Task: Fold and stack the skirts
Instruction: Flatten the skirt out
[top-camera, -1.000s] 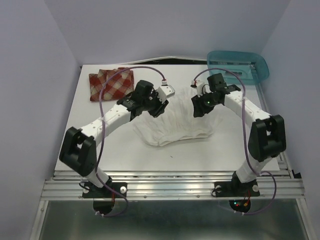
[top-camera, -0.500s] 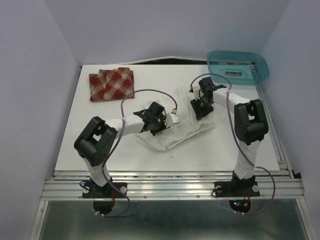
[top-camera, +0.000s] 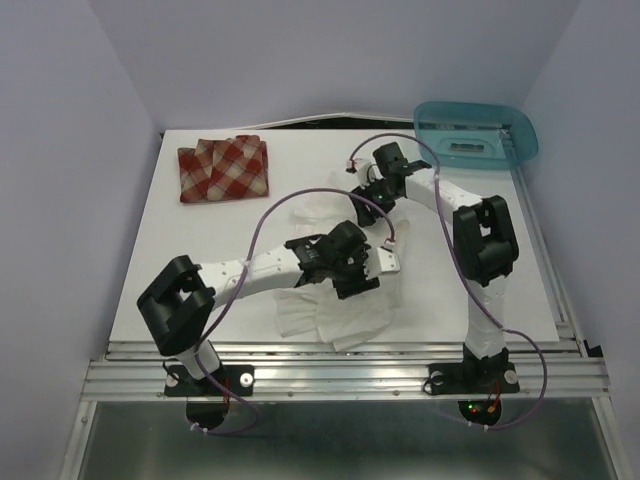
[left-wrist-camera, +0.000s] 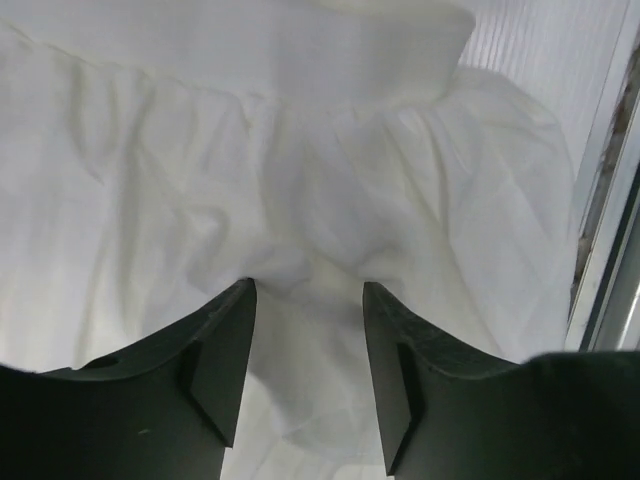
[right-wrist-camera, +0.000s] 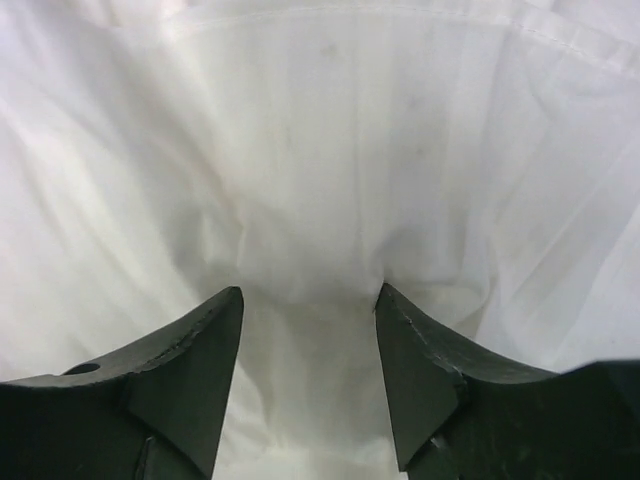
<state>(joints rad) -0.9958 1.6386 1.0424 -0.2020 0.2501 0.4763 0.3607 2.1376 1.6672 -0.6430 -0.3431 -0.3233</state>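
Left hand (left-wrist-camera: 305, 375) stands half wide, tips above the white skirt (top-camera: 335, 315), a pucker of cloth below them but nothing clamped. Right hand (right-wrist-camera: 308, 375) is parted likewise over the skirt's far part. The skirt lies mid-bench (top-camera: 170, 230), toward the near edge. The plaid skirt (top-camera: 223, 168) sits folded at the far left corner. The cloth looks thin, limp and crinkly, so it should sag. Pinch the waistband or corners.

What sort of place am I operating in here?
Probably a lab robot cell, not a home: a white table boxed in by plain walls, arms bolted to an aluminium rail.
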